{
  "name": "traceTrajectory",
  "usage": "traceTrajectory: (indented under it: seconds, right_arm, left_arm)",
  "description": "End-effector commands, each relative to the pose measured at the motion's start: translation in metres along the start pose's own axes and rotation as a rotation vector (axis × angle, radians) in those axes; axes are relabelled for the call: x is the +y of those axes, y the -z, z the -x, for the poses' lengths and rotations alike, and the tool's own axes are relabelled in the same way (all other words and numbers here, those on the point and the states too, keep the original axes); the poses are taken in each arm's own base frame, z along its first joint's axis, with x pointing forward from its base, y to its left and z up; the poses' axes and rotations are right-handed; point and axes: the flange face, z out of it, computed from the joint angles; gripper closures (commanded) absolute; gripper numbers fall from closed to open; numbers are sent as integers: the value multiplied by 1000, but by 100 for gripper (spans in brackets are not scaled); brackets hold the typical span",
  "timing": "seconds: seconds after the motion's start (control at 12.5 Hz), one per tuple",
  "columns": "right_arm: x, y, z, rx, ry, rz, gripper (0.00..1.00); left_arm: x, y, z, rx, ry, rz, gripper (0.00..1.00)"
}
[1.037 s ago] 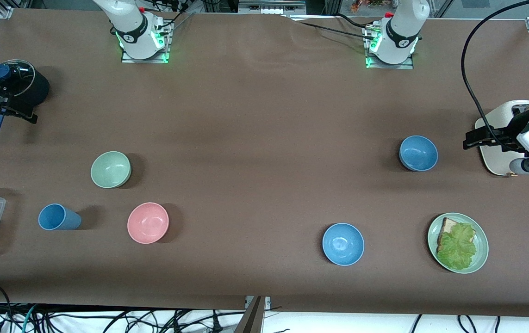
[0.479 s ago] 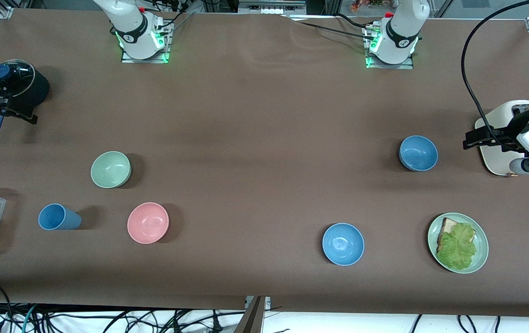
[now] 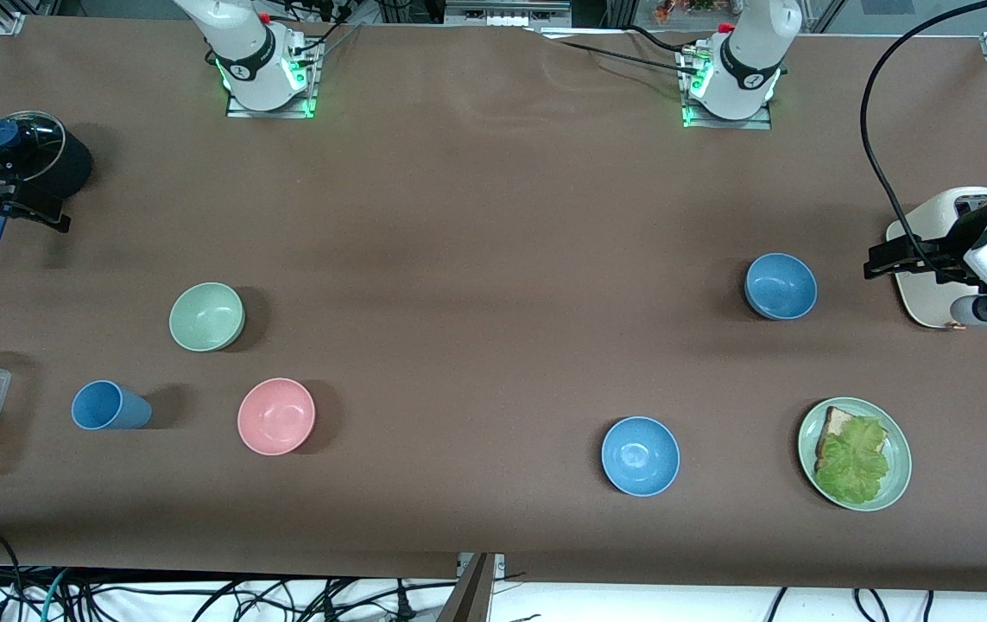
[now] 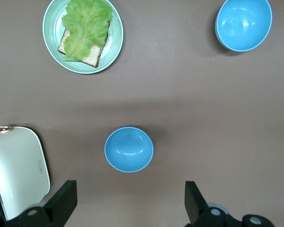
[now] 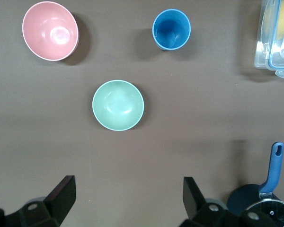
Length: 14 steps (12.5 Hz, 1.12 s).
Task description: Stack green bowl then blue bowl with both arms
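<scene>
Robot lab: bolted arm bases [image 3: 268, 82], loose cables [image 3: 199, 596]

Four bowls [image 3: 207, 316], one cup [image 3: 110, 406], one plate [image 3: 897, 484]

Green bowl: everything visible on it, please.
The green bowl is small, round, pale mint, plain, and looks like matte plastic. It sits upright and empty on the brown table cover toward the right arm's end, farther from the front camera than the pink bowl and blue cup. Nothing touches it; it is not stacked.
</scene>
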Motion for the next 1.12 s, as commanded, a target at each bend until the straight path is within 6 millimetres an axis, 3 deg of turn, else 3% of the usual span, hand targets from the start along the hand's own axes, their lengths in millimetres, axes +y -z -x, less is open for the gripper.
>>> traceTrajectory:
  seconds: [0.0, 0.32, 0.56, 0.64, 0.8, 1.04]
  right_arm:
    - [3, 1, 4, -4, 2, -2, 0]
    - [1, 0, 4, -6, 8, -2, 0]
    - [-17, -6, 3, -33, 33, 2, 0]
    - [-12, -19, -3, -57, 21, -2, 0]
    - [-4, -63, -17, -146, 10, -7, 0]
    - [2, -157, -51, -199, -42, -34, 0]
  left_arm:
    - [1, 5, -1, 3, -2, -11, 0]
    - [2, 4, -1, 3, -4, -11, 0]
    - [1, 5, -1, 3, -2, -11, 0]
    - [2, 4, -1, 3, -4, -11, 0]
    - [2, 4, -1, 3, -4, -11, 0]
    - [2, 4, -1, 3, -4, -11, 0]
